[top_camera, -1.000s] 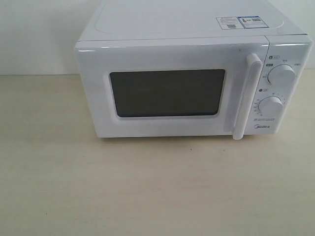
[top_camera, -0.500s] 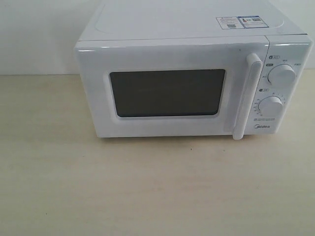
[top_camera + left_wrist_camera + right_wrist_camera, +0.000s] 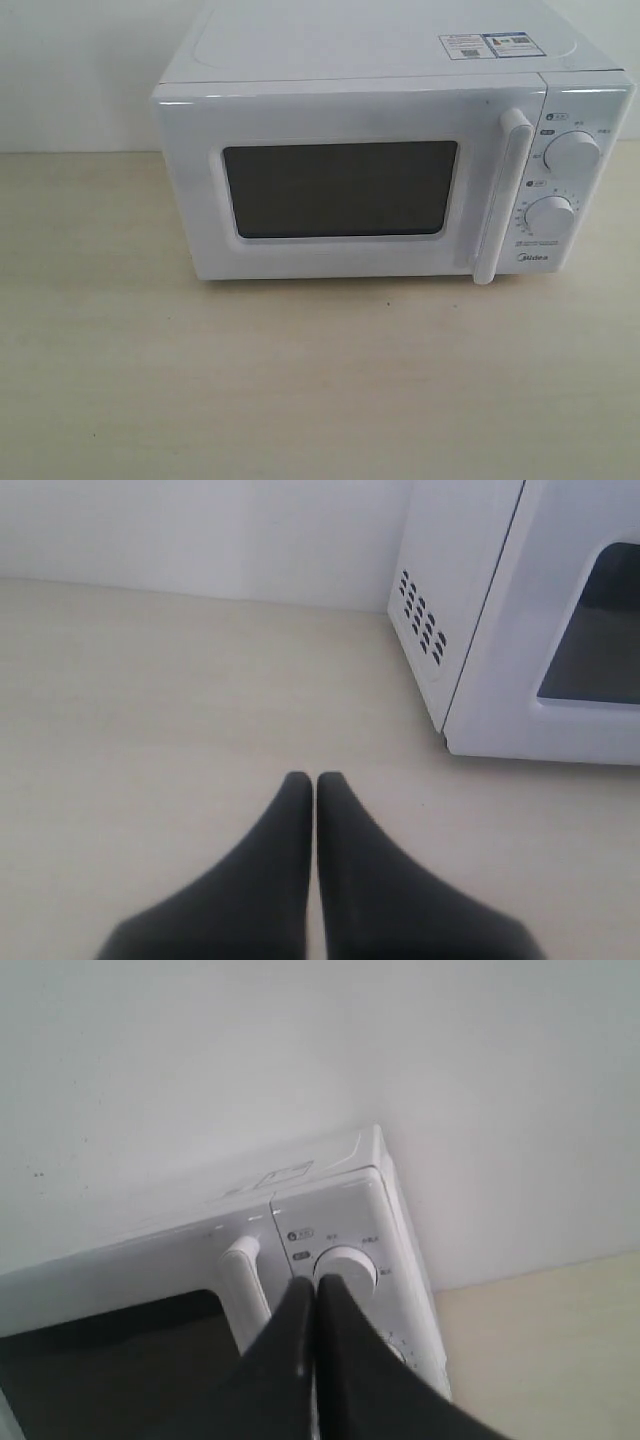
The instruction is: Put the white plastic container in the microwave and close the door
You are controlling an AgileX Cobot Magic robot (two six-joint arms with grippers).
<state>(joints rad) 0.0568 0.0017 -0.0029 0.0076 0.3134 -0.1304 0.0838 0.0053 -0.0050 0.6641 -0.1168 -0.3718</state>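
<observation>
Well, on the pale wooden table (image 3: 300, 400) sits your white boxy countertop microwave (image 3: 340, 45), its dark-windowed white door (image 3: 340, 190) flush shut; your left gripper (image 3: 315, 780) hangs clenched and empty near its vented side wall; your right gripper (image 3: 315, 1285), clenched on nothing, points at the upper round white dial (image 3: 345, 1265), apart from it.

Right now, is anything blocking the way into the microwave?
Yes. The door is shut flat across the front of the microwave. Nothing else visible stands before it. The right gripper, shut, points toward the handle side without touching it.
</observation>
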